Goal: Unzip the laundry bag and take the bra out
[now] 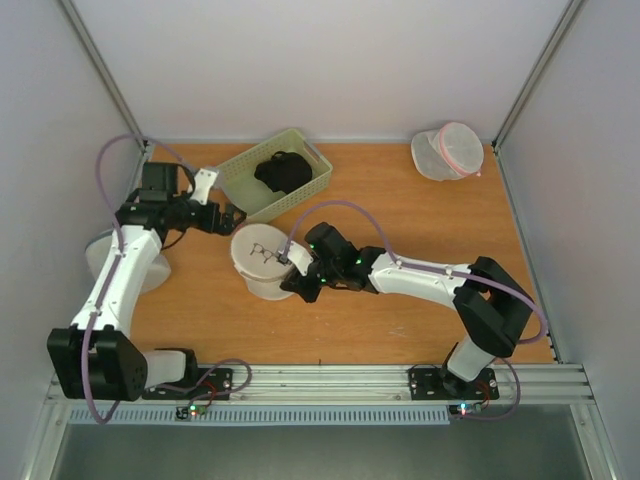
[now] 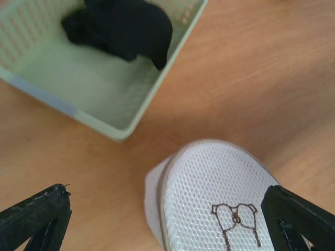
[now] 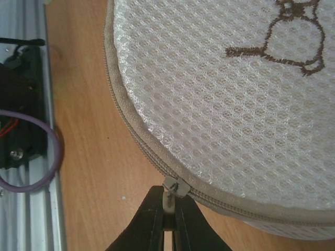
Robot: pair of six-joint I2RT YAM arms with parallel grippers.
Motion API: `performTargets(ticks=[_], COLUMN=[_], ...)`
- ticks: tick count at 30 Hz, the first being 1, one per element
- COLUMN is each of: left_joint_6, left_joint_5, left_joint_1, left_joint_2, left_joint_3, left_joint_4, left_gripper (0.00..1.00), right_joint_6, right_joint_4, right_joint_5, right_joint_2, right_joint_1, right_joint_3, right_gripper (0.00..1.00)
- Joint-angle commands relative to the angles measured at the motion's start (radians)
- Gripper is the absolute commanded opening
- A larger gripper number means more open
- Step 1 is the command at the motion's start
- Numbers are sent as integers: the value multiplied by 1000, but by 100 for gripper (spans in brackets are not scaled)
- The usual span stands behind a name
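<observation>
— What's lying around it?
— A pale green basket (image 1: 240, 170) sits just behind the laundry bag (image 1: 258, 262), with a black garment (image 1: 283, 170) in it. A mesh bag with a pink zip (image 1: 447, 150) is well apart at the table's (image 1: 420, 260) far right. Another whitish bag (image 1: 98, 255) pokes out under the left arm.
— And the grippers?
— The right gripper (image 3: 168, 212) is pinched on the zip pull (image 3: 172, 187) at the bag's rim, on the side nearest that arm. The left gripper (image 2: 168, 192) hangs over the bag's basket-side edge, jaws spread wide, holding nothing.
— Which way does the bag lie?
— Flat, brown embroidery (image 3: 293, 31) facing up. It's round, so it has no long axis; the zip follows the rim.
</observation>
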Motion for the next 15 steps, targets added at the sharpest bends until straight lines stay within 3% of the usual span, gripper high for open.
performTargets(ticks=[1,4,8,11,15], left_joint_6=[150,351,576,653,604], left_joint_5=[2,189,281,190,-20], left_joint_1=[13,-36,-172,-235,-351], left_joint_2=[-19,-30,-45,-38,13], left_joint_3=[134,191,181,114,79], left_joint_4=[-83,-303,-516,-486,-366], left_gripper=[99,93,75,67,50], right_joint_6=[48,53,66,82,84], right_joint_4=[51,45,54,59,54], right_joint_5=[-124,-170,-242,-279,-281], right_joint_2=[16,31,51,62,71], right_joint_1=[-29,-46,-68,-81,-81], right_joint_3=[42,60,69,74,82], right_gripper=[1,1,1,1,1])
